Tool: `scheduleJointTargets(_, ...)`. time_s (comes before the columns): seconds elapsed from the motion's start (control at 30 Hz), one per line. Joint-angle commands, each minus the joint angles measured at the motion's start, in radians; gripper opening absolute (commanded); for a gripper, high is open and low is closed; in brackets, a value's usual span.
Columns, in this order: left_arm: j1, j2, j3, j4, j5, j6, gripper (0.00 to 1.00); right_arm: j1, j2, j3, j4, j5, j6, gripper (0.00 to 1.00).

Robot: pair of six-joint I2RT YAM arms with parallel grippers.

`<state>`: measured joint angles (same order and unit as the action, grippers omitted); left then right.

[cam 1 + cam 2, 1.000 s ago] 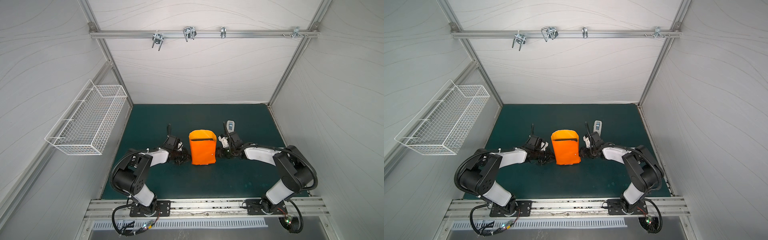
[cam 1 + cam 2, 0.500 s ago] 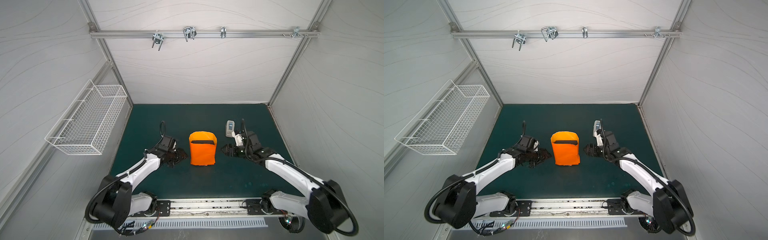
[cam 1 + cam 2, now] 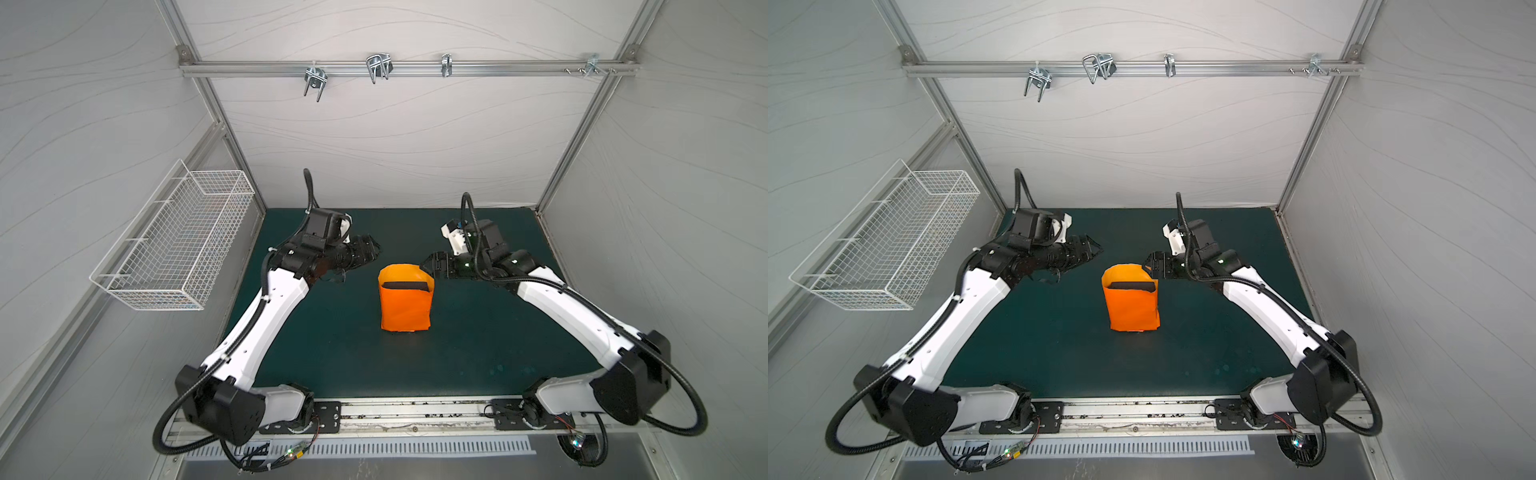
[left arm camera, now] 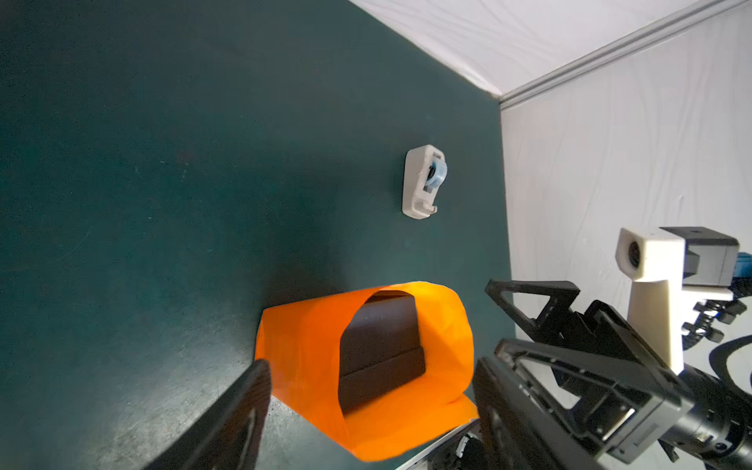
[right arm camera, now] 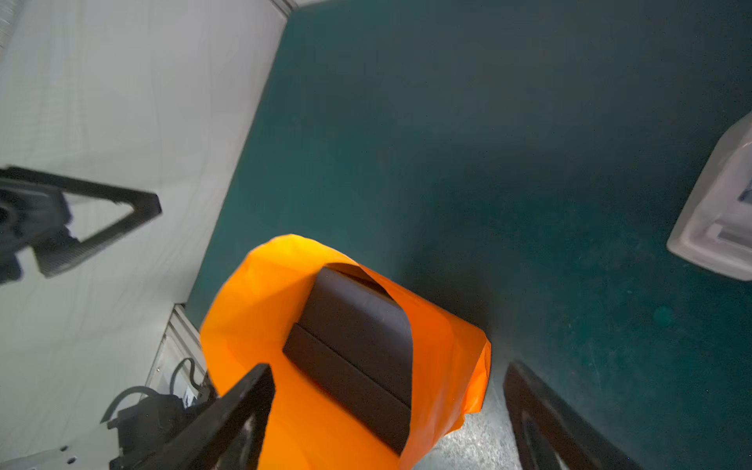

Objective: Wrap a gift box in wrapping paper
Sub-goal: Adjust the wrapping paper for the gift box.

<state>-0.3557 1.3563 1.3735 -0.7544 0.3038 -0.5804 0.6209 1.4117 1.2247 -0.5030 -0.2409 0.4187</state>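
Observation:
The orange wrapping paper (image 3: 405,309) (image 3: 1133,307) stands on the green mat, curled round the gift box like an open tube. The dark gift box (image 3: 405,286) (image 4: 380,346) (image 5: 358,337) shows through the tube's open top. My left gripper (image 3: 374,249) (image 4: 370,407) hangs open above and to the left of the paper, holding nothing. My right gripper (image 3: 428,266) (image 5: 386,390) is open too, raised by the paper's upper right edge, its fingers spread wide with nothing gripped.
A white tape dispenser (image 4: 423,181) (image 5: 720,219) lies on the mat behind the paper towards the right wall; the right wrist hides it in both top views. A wire basket (image 3: 174,245) hangs on the left wall.
Both grippers have opened, let go of the paper's sides and risen up and away. The paper has stayed curled round the box.

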Motion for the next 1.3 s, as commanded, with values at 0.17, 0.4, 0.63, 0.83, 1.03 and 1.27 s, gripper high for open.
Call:
scheduleJointTargets(0.17,-0.127,0.117,-0.041,-0.110,-0.072,0.105,0.76,0.072,0.055,-0.042,-0.064,0.069,-0.049,0.85)
scheduleJointTargets(0.4,-0.220,0.135,-0.134,-0.107,-0.128,0.092,0.73,0.127,0.050,-0.124,-0.046,0.104,-0.038,0.76)
scheduleJointTargets(0.63,-0.255,0.090,-0.262,-0.031,-0.109,0.045,0.48,0.146,0.029,-0.205,0.016,0.088,0.000,0.50)
scheduleJointTargets(0.83,-0.256,0.049,-0.235,0.009,-0.091,0.025,0.23,0.166,0.017,-0.155,0.009,0.090,0.007,0.24)
scheduleJointTargets(1.03,-0.264,0.070,-0.089,-0.092,-0.129,0.070,0.08,0.179,0.006,-0.056,-0.054,0.120,-0.017,0.13)
scheduleJointTargets(1.27,-0.276,0.123,-0.030,-0.152,-0.140,0.096,0.02,0.194,0.032,0.007,-0.126,0.157,-0.047,0.03)
